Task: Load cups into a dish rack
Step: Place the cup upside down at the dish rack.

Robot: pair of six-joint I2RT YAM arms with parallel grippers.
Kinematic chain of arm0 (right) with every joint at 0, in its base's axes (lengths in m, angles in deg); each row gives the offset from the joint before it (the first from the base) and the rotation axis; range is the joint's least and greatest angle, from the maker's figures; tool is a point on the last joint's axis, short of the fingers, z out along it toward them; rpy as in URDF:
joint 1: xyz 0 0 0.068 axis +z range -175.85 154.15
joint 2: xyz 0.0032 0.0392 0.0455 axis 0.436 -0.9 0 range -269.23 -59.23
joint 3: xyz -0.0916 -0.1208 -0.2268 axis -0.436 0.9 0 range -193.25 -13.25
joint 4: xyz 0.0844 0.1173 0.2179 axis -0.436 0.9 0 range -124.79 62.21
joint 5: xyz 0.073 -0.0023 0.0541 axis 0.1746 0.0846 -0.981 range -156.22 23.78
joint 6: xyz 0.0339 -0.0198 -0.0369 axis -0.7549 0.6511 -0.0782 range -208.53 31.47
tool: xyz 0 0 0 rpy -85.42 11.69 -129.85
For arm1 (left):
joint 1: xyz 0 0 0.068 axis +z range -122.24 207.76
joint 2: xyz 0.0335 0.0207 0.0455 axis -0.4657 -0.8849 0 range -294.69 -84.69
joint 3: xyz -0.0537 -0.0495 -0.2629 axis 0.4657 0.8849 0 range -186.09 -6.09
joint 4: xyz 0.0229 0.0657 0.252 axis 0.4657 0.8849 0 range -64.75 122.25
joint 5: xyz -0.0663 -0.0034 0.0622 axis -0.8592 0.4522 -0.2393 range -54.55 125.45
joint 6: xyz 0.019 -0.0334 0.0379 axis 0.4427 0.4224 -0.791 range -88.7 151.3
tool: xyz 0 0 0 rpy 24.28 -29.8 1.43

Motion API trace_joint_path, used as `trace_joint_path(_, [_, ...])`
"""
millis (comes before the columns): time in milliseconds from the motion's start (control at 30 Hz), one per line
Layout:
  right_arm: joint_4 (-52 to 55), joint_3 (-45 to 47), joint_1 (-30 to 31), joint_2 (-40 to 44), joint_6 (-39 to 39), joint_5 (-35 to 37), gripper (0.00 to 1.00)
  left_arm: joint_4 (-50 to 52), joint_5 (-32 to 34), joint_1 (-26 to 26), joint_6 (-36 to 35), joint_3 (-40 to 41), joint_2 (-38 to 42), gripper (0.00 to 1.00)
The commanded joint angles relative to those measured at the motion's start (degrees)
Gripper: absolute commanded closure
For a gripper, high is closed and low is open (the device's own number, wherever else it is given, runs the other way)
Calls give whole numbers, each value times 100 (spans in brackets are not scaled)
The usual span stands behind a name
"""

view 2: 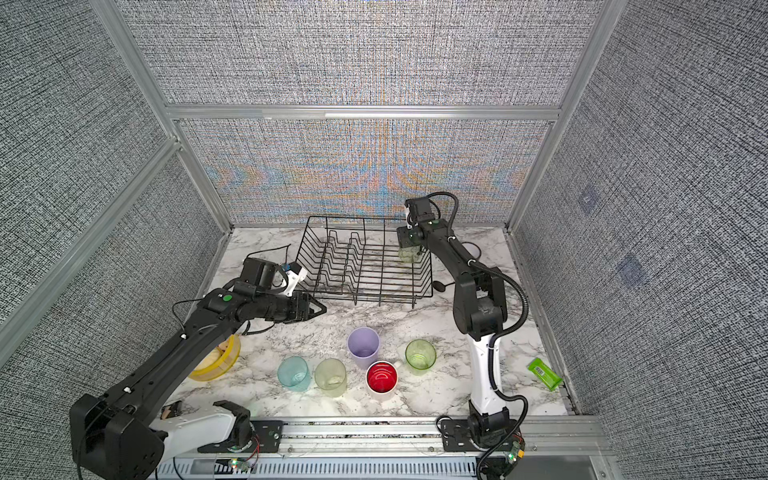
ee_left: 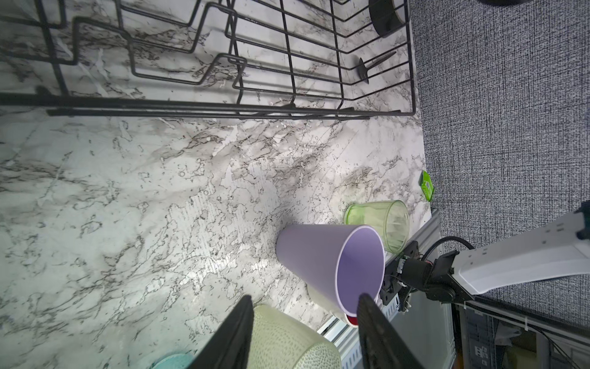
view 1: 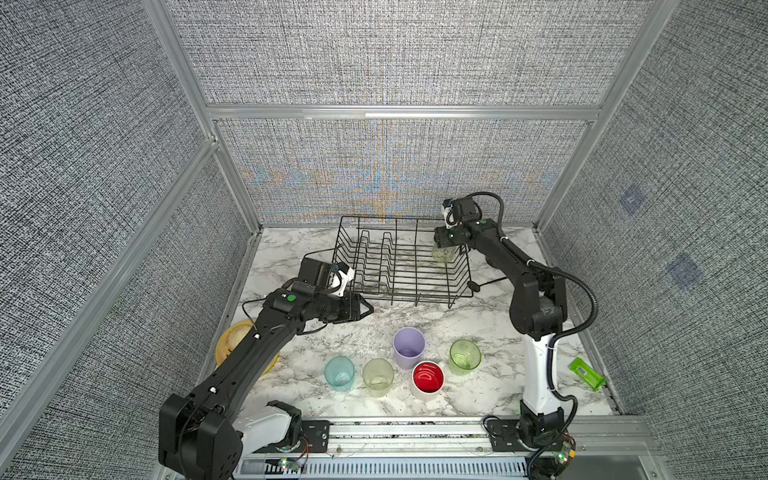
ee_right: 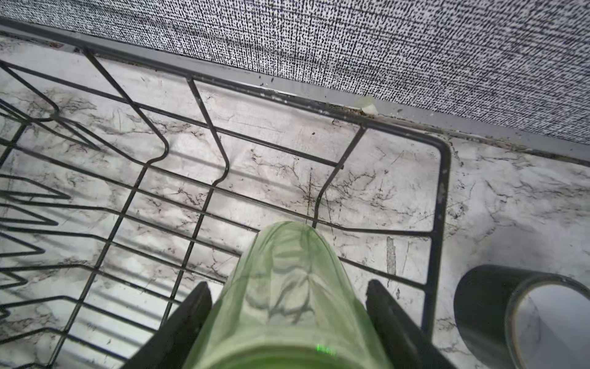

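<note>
Tipping is the main risk: the right gripper [ee_right: 289,287] pinches the tall green cup [view 1: 441,254] at the upper-right corner of the dish rack [view 1: 415,294] in both top views, perhaps not yet seated, so an early release could topple it over the flared side. The left gripper [view 1: 368,309], spread and empty, hangs left of frame centre. Count: one rack, six cups, five on the tabletop [view 1: 478,399]: teal cup [view 1: 339,372], pale yellow-green cup [view 1: 378,376], lilac cup [view 1: 409,347], red-lined white cup [view 1: 428,378], short green cup [view 1: 465,356].

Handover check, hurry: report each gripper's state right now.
Left gripper: open, holding nothing.
Right gripper: closed on the tall green cup, over the dish rack.
</note>
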Motion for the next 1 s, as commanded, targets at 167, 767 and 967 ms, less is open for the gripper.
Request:
trace_joint_path(167, [113, -415, -43, -469, -234, 29, 29, -312, 170, -373, 99, 115, -78, 46])
trace_joint_path(767, [668, 162, -61, 1139, -437, -87, 1, -396, 744, -1275, 43, -414, -1062, 42])
trace_joint_path(967, [337, 2183, -65, 2958, -730, -72, 1, -98, 1131, -1671, -129, -789, -1444, 41])
